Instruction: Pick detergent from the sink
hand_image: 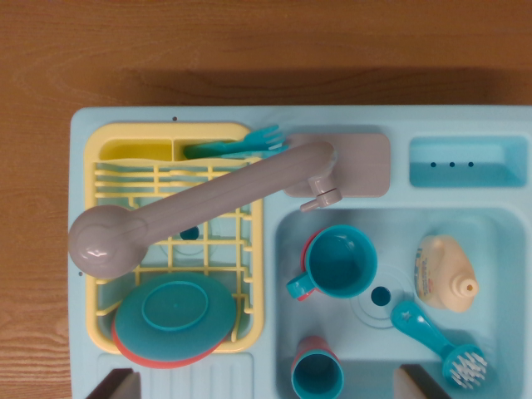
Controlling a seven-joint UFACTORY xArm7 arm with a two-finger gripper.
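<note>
The detergent (445, 273) stands in the sink (507, 229), between teal cup (339, 263) and brush (440, 342).

Gripper (266, 384) fingertips — dark, angular, grey-edged

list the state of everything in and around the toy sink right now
detergent bottle: standing upright in the sink basin, cap on, ungrasped
big teal cup: upright, empty
small teal cup: upright, empty
dish brush: lying flat, bristles up
faucet: swung over the drying rack
plates: stacked in the rack
claw: only its tips show at the bottom edge, state unclear
</note>
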